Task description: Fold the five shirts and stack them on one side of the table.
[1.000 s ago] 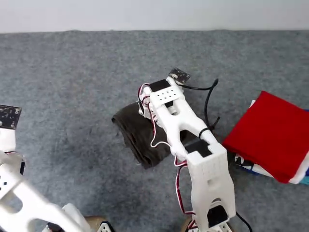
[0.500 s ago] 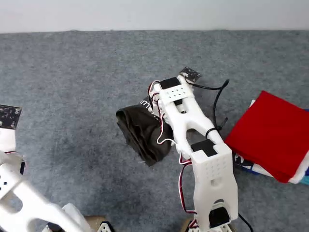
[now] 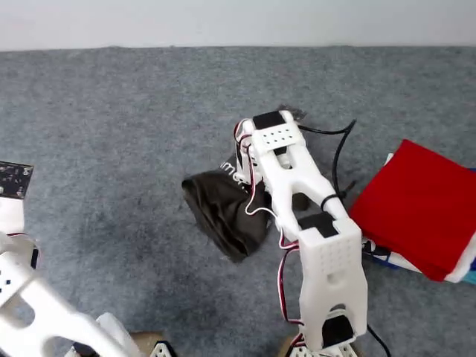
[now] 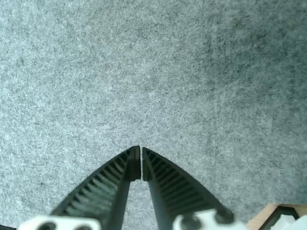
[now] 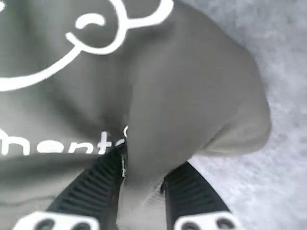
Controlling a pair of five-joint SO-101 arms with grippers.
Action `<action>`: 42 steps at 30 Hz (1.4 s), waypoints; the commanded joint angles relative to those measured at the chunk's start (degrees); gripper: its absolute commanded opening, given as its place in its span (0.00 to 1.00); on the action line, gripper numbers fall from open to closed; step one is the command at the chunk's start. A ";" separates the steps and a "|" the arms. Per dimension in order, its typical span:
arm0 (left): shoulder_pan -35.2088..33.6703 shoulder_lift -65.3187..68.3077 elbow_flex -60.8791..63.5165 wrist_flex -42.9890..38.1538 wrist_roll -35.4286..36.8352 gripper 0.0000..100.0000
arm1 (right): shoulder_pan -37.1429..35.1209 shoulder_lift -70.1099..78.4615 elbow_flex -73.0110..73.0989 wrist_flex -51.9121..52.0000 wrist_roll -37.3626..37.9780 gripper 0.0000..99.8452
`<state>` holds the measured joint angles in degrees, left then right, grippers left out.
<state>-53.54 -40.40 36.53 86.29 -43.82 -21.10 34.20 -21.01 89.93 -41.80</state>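
High view had your right arm [image 3: 297, 193] stretched out over the middle of the grey table [image 3: 111, 111], with its far end above the dark shirt [image 3: 223, 216]. That shirt sat bunched in a rumpled heap on the arm's left side, and a scrap of white print showed at its edge next to the wrist. You could not tell from that angle whether the heap rested on the table or hung just off it.

Right wrist view gave you the grip. Your right gripper [image 5: 144, 167] was clamped on a fold of the dark cloth, which was pinched between the two black ribbed fingers [image 5: 96, 187]. White printed lines ran across the fabric beyond them.

At the table's right edge, the red shirt [image 3: 416, 204] lay folded flat on top of a stack, with white and blue cloth [image 3: 387, 256] peeking out beneath its near edge. The arm stood between that stack and the dark shirt.

Your left arm [image 3: 22, 297] sat at the near left corner. In the left wrist view, your left gripper [image 4: 141, 158] hung over bare grey table, its jaws closed tip to tip and holding nothing.
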 commanded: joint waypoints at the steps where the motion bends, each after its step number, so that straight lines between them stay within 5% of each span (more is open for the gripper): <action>1: 0.00 -1.32 -1.98 -0.44 -0.26 0.01 | 0.48 -9.54 -1.32 4.88 4.92 0.01; 17: 0.00 -1.32 -1.98 -0.44 -0.26 0.01 | 5.05 -50.15 13.98 12.88 29.36 0.01; 30: 0.26 -1.32 0.40 -0.79 -0.26 0.01 | 31.96 -61.58 19.16 11.47 49.32 0.01; 42: 0.26 -1.32 0.48 -0.79 -0.35 0.01 | 49.10 -54.37 26.73 -11.91 61.36 0.01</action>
<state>-53.54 -40.40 37.58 86.29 -43.82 24.62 -21.80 5.89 84.13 16.92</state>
